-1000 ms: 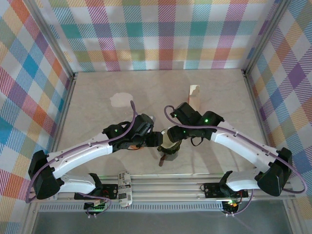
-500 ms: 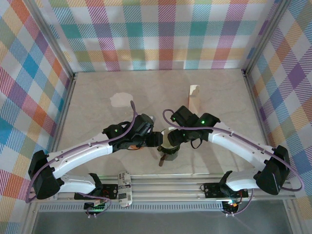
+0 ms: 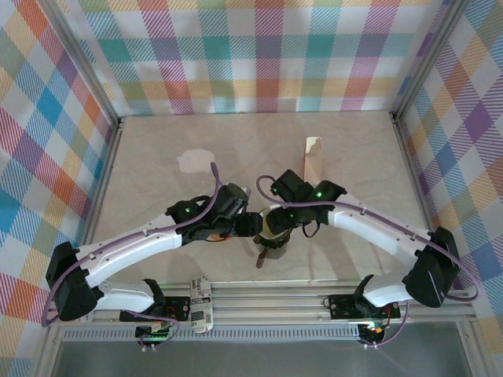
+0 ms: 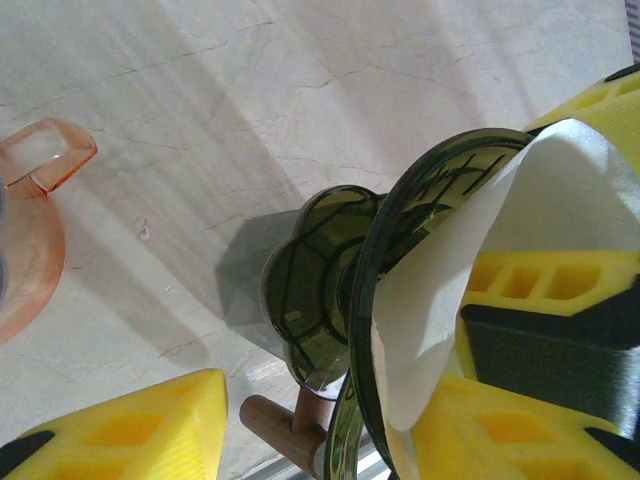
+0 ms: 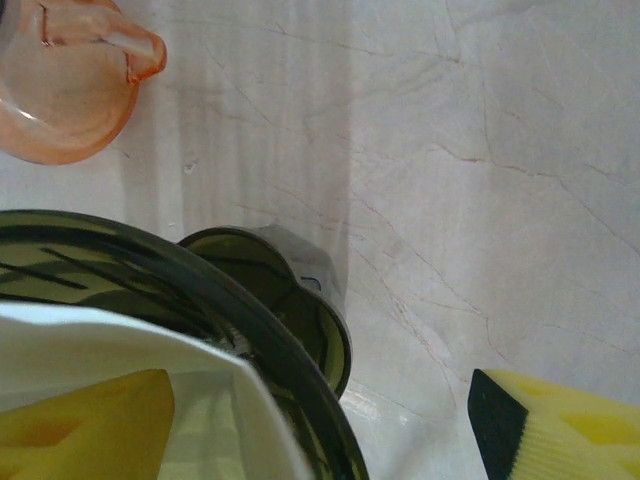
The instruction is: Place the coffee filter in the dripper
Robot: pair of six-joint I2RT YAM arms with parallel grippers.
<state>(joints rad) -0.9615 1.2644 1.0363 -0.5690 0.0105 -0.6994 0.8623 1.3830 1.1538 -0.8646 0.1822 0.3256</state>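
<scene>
Coffee filter (image 4: 450, 240) is inside the dripper (image 4: 315, 280), its white paper lying against the dark green wall with the edge standing just above the rim. From overhead, nearest me, the dripper's wooden handle (image 3: 263, 255) points toward the arm bases in the lower middle of the frame. Both arms meet over the cone.

My left jaws are parted and straddle the rim. One finger (image 4: 560, 290) is inside behind the paper and the outer finger (image 4: 130, 430) is clear of the wall, so nothing is clamped. My right jaws are spread wide too, with one finger (image 5: 80, 420) down in the paper and the other (image 5: 560, 420) at lower right, well apart from the dripper.

An orange glass jug (image 5: 60, 90) stands just beyond, upper left in both wrist views. Farther up the surface (image 3: 157, 141), a tan upright piece (image 3: 313, 153) stands right of centre.

I judge the placing nearly done. Next I need to lift both inner fingers straight out without dragging the paper, then check that it sits flush.
</scene>
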